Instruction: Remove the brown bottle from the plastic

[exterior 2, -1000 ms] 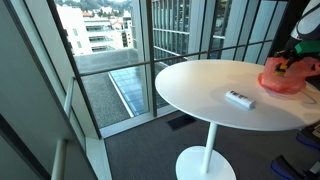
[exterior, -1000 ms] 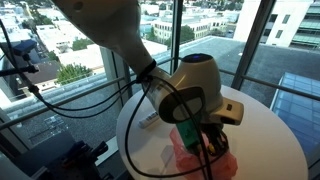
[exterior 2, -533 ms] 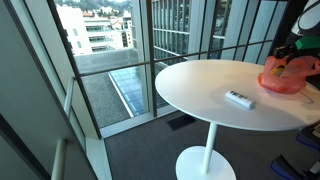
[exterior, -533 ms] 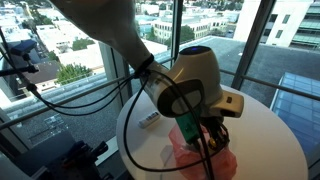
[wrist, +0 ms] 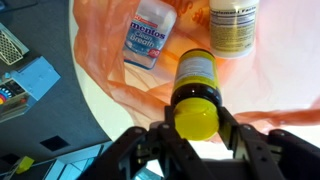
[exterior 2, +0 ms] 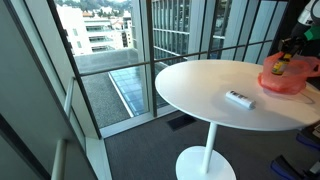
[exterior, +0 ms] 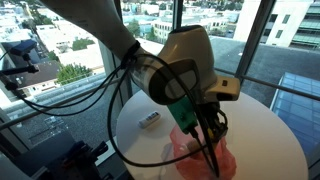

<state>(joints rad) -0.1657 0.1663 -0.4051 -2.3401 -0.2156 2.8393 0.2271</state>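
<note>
In the wrist view my gripper (wrist: 196, 118) is shut on the yellow cap of the brown bottle (wrist: 197, 78), which has a yellow label and hangs partly inside the orange plastic bag (wrist: 110, 62). Two clear and white bottles (wrist: 147, 38) (wrist: 233, 27) lie on the bag. In an exterior view the bottle (exterior 2: 283, 62) is held partly inside the bag (exterior 2: 287, 80) at the table's far right. In an exterior view the arm covers part of the bag (exterior: 205, 160).
The round white table (exterior 2: 200, 90) stands by tall windows. A small white remote-like object (exterior 2: 238, 98) (exterior: 149, 119) lies on the table. Black cables (exterior: 80, 95) hang beside the arm. A blue box (wrist: 30, 82) sits on the floor below.
The gripper has risen with the brown bottle, lifting it partly out of the orange bag. The arm's wrist sits higher over the table than before.
</note>
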